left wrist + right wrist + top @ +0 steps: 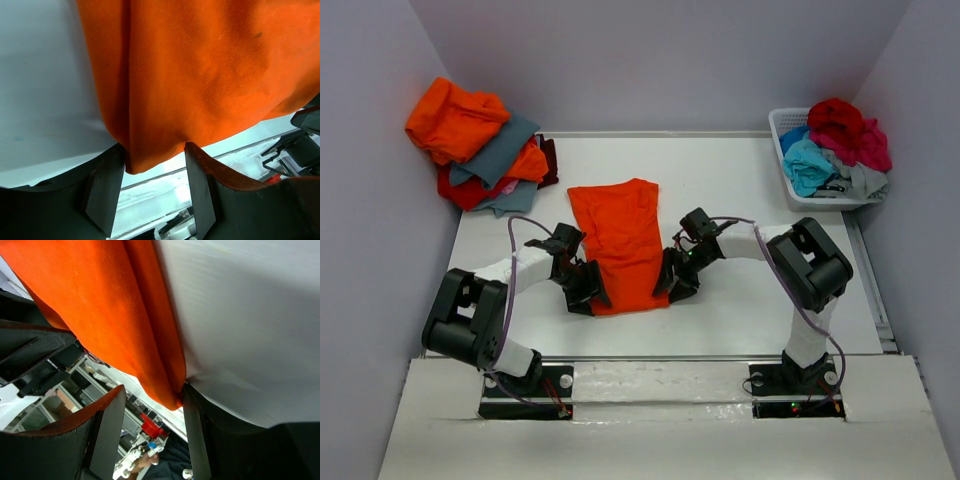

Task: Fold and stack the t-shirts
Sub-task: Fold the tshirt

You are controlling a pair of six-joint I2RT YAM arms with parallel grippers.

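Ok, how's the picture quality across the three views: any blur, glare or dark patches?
Top external: sharp and evenly lit, only soft shadows on the table, no glare. Left wrist: the weave of the orange t-shirt is crisp, the left hand nearly black. Right wrist: the table looks streaky and soft, the right hand dark too.

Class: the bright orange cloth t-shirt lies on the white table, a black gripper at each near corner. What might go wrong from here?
1. A corner of the bright orange cloth t-shirt sits against one finger of the open left gripper, not centred; closing may pinch only an edge that slips.
2. The right gripper shows the same off-centre corner.
3. The shirt looks folded lengthwise; catching one layer could undo that.
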